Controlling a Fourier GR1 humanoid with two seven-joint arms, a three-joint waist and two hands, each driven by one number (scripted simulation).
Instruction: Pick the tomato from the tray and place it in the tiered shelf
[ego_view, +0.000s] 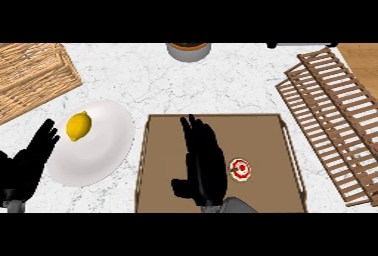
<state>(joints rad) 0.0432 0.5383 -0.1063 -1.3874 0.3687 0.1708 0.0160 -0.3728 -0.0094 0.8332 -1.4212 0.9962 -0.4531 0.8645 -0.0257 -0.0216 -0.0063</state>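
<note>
Marble counter (221, 85): tomato (240, 169) in tray (221, 122); right robot hand (203, 160) outstretched, empty.

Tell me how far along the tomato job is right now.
Nothing looks done yet: the small red tomato lies on the brown rectangular tray, right of the right hand. That open black hand hovers over the tray, holding nothing. The left hand rests at the left edge. Grasping, lifting and placing in the slatted wooden shelf remain.

Red tomato (240, 169) on brown tray (218, 121), slatted tiered shelf (332, 120) rightward
</note>
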